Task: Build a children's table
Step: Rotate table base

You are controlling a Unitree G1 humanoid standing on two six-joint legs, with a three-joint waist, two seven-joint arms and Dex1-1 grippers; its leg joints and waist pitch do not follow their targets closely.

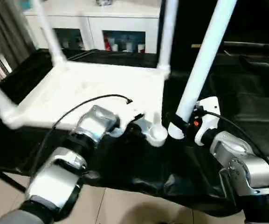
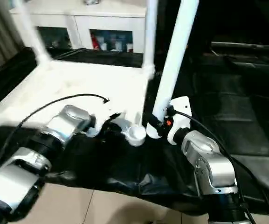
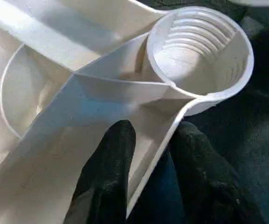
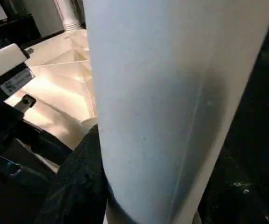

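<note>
Soft motion blur, overexposed glare on the white table top point(image 1: 92, 88).

A white glass-door cabinet point(image 1: 101, 28) stands behind black sheeting point(image 1: 246, 107); pale tiled floor point(image 1: 125, 205) below.

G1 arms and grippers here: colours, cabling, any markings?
Both forearms are silver metal cylinders with darker joint rings. The left gripper has two matte black fingers. The right gripper sits in a white housing with a small orange-red mark. A thin black cable loops over each wrist. The right wrist view shows a white printed label, unreadable.
</note>
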